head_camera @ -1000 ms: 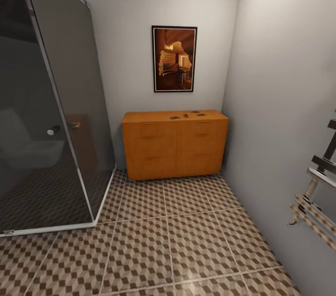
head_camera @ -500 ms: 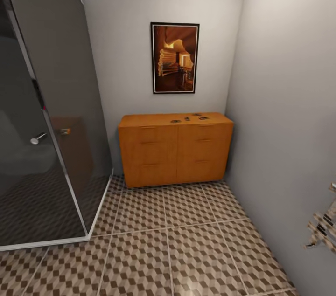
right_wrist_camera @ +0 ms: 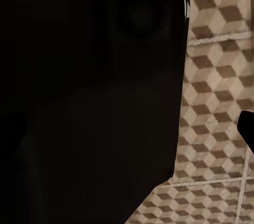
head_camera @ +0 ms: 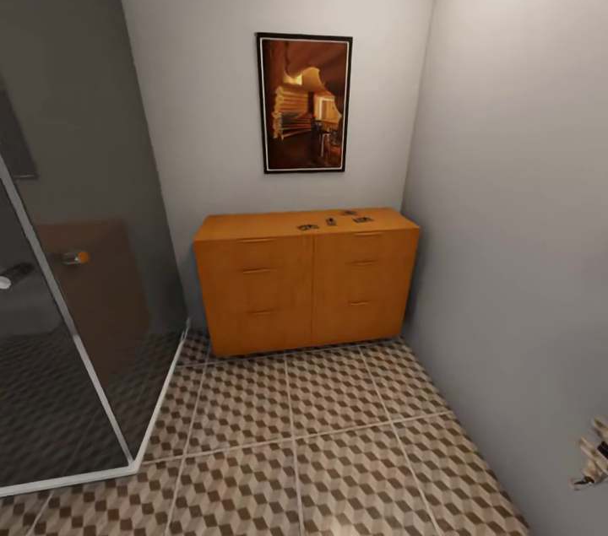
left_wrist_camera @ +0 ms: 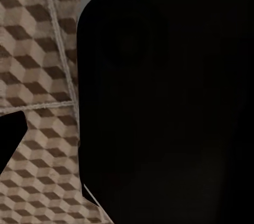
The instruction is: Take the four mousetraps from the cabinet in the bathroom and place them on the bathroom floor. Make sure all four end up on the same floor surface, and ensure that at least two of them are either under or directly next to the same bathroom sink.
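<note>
Four small flat mousetraps (head_camera: pixel 331 221), brown wooden bases with pale pieces on top, lie on the top of the low orange-brown wooden cabinet (head_camera: pixel 306 283) against the far wall, toward its right end, too small to tell their facing. Each gripper is only partly visible, at the edge of its wrist view, and the traps are away from both. The traps look light, stiff and thin; a pinch across the base edges, clear of the top piece, seems safest. The cube-patterned tiled bathroom floor (head_camera: pixel 321 443) lies between robot and cabinet.

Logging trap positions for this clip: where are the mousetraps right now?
In the head view, the mousetraps lie on top of the cabinet, toward its right end, below the framed picture on the back wall.
</note>
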{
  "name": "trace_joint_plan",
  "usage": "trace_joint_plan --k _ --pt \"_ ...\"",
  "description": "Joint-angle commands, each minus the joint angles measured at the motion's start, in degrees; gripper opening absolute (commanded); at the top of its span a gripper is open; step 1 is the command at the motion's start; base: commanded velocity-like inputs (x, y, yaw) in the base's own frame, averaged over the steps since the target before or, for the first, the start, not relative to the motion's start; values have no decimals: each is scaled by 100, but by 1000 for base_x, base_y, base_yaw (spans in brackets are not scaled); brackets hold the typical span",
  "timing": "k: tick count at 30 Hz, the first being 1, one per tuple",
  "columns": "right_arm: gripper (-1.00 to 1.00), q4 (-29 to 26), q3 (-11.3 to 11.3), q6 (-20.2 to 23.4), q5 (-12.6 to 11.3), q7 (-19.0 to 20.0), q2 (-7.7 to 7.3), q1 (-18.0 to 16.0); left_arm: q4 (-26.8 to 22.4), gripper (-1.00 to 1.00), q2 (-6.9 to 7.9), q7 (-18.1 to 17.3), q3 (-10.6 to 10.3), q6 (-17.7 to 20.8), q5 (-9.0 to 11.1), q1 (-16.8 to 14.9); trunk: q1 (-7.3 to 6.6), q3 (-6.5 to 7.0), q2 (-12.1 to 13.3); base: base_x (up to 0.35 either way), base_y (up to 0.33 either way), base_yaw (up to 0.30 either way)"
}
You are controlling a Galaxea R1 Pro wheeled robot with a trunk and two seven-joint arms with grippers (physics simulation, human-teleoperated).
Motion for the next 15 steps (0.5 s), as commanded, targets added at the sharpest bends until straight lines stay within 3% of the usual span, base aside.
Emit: trace_joint_plan --k 1,15 --pt "100 0 1 -3 4 -1 0 -2 2 100 0 1 1 -17 16 -1 3 -4 -2 323 0 -200" --pt "100 0 1 -3 6 -1 0 -2 2 100 -1 1 1 -17 16 -1 3 -4 -2 323 0 -223"
